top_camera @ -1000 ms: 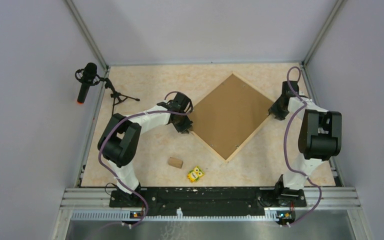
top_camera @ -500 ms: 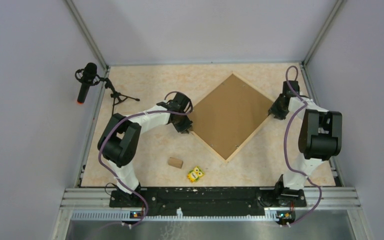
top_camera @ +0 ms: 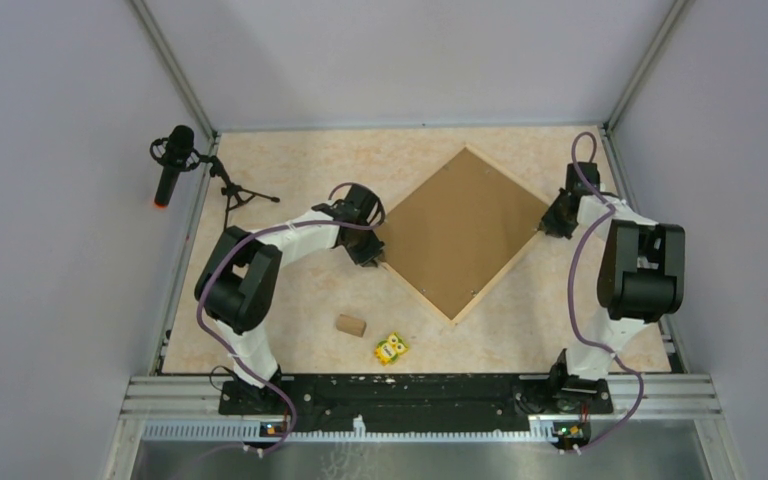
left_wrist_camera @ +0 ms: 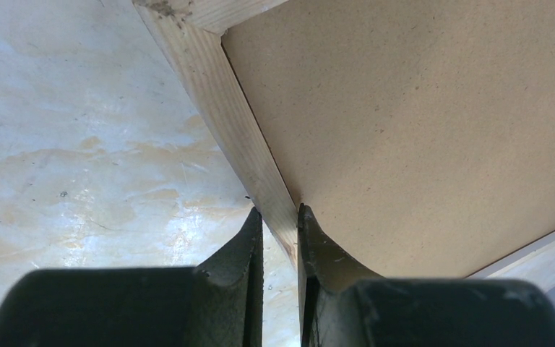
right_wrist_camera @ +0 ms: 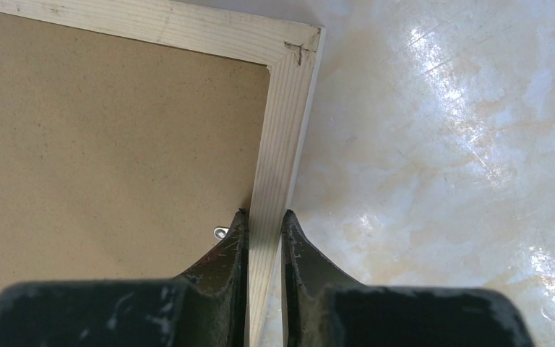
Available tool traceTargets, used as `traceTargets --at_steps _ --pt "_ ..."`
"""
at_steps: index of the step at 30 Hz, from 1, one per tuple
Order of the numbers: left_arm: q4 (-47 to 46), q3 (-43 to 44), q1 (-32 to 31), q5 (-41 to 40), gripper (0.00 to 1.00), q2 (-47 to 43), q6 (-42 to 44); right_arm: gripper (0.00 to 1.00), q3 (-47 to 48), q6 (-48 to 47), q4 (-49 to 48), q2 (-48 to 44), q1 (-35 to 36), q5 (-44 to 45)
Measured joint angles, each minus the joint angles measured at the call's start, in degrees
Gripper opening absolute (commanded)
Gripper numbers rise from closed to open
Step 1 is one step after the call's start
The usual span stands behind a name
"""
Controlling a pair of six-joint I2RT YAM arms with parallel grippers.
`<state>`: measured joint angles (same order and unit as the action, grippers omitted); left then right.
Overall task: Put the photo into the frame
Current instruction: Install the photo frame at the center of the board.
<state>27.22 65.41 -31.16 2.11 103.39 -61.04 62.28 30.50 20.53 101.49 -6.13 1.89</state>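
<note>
The frame [top_camera: 505, 268] lies face down on the table, turned like a diamond, its thin pale wood strips around a plain brown backing board [top_camera: 460, 230]. The photo is hidden. My left gripper [top_camera: 373, 254] is at the frame's left corner. In the left wrist view it [left_wrist_camera: 280, 223] is shut on the wood strip [left_wrist_camera: 231, 108], one finger outside and one on the board side. My right gripper [top_camera: 550, 220] is at the right corner. In the right wrist view it [right_wrist_camera: 264, 217] is shut across the strip [right_wrist_camera: 282, 130], with both fingers against the wood.
A small wooden block [top_camera: 350, 325] and a yellow owl toy [top_camera: 391, 348] lie near the front of the table. A microphone on a stand [top_camera: 172, 160] stands at the far left. A small metal tab [right_wrist_camera: 220, 233] sits on the board beside my right gripper's inner finger.
The right gripper has shifted slightly toward the back at the frame's right corner. The frame's right corner has not visibly moved with it. The left arm has not moved.
</note>
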Motion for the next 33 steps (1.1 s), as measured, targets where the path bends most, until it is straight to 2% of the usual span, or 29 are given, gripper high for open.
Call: traceTargets --at_steps 7,14,18,24,27,30,33 --pt "-0.17 -0.04 1.46 2.99 0.12 0.26 2.32 0.0 -4.0 -0.11 -2.62 -2.82 -0.11 -0.26" --pt "1.14 0.94 4.42 6.86 0.3 1.16 7.65 0.0 -15.54 1.4 -9.25 -11.26 -0.28 -0.61" --pt "0.24 0.98 6.49 8.44 0.33 2.12 11.5 0.0 -21.55 3.69 -12.48 -16.04 0.87 -0.72" --pt "-0.68 1.77 11.52 19.1 0.4 5.03 15.54 0.0 -27.56 6.6 -14.51 -21.97 3.17 1.49" --pt "-3.54 1.51 14.43 25.77 0.5 6.36 16.57 0.0 -30.25 8.13 -14.6 -25.09 5.35 1.53" --pt "-10.58 -0.57 16.63 30.32 0.6 6.25 17.16 0.08 -32.83 9.2 -15.04 -28.09 6.64 1.14" --pt "-14.14 -1.49 17.11 31.91 0.68 5.62 18.21 0.24 -33.68 9.09 -14.84 -29.31 6.84 0.52"
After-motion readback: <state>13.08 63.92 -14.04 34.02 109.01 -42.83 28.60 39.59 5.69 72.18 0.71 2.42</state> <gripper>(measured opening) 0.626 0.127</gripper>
